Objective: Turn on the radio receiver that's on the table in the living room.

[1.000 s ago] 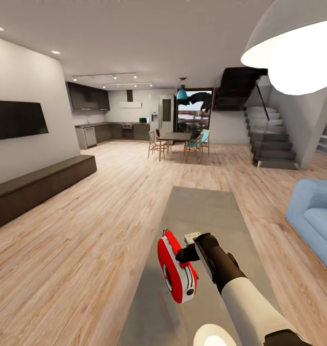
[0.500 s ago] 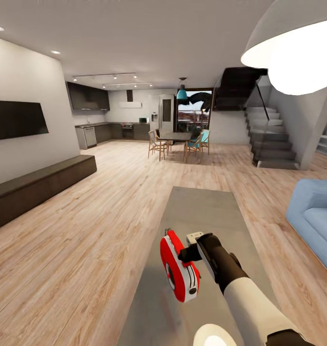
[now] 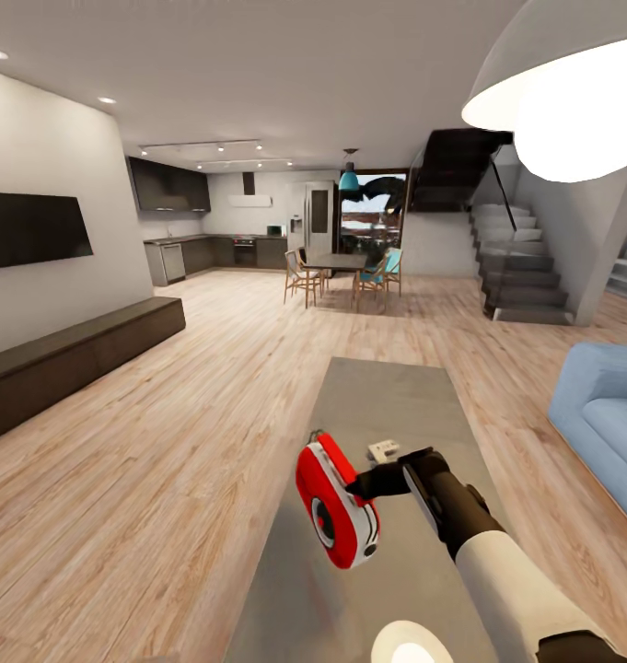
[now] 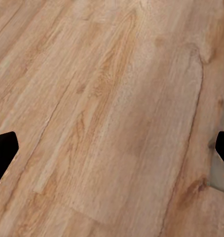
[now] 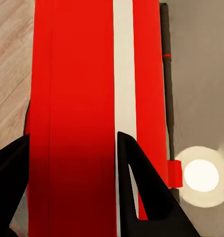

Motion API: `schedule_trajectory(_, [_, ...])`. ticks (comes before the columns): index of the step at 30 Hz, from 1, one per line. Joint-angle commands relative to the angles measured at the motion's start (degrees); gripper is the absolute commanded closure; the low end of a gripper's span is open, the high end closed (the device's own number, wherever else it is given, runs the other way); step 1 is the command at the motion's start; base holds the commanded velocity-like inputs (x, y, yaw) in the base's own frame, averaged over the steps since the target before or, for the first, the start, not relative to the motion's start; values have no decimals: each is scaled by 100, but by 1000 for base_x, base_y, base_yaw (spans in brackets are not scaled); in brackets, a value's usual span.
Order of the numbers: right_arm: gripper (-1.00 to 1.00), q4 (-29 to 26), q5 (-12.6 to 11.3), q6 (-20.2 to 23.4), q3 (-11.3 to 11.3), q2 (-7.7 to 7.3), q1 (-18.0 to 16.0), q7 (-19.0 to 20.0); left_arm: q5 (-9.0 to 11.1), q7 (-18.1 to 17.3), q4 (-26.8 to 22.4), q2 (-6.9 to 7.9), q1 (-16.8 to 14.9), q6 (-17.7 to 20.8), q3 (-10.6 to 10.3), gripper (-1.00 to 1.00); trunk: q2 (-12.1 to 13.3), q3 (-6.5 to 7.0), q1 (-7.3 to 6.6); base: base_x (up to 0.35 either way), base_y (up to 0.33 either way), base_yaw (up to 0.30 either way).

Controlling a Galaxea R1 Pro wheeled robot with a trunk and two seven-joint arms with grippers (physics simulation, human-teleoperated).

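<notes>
Head view shows the right pincer (image 3: 373, 481) clamped on the radio receiver (image 3: 336, 502), lifted and tilted above the table (image 3: 387, 396); the left pincer (image 4: 112, 148) hangs open over floor; a slipping grip could drop the radio.

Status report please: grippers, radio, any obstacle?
Right gripper holding the radio receiver. Radio tilted above the table. Left gripper open over the floor. Nothing in the way.
</notes>
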Motion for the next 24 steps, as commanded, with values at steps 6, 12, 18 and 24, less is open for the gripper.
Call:
schedule_trajectory(6, [100, -1, -36, -36, 4, -61, -2, 437, 24, -25, -1177, -31, 1, 906, -13, -100, 0, 0, 0, 0, 0, 0])
schedule_trajectory(12, [100, -2, -72, -160, 4, -115, -2, 613, 29, -105, -2061, -176, 1, 1378, -25, 100, 0, 0, 0, 0, 0, 0])
schedule_trajectory(18, [100, -1, -64, -177, -8, -239, -2, 1452, 405, -37, -2249, -310, 1, 1347, -6, 100, 0, 0, 0, 0, 0, 0])
schedule_trajectory(24, [100, -2, -60, -191, -1, -247, -2, 1533, 497, -72, -2380, -662, -113, 1519, -71, 100, 0, 0, 0, 0, 0, 0])
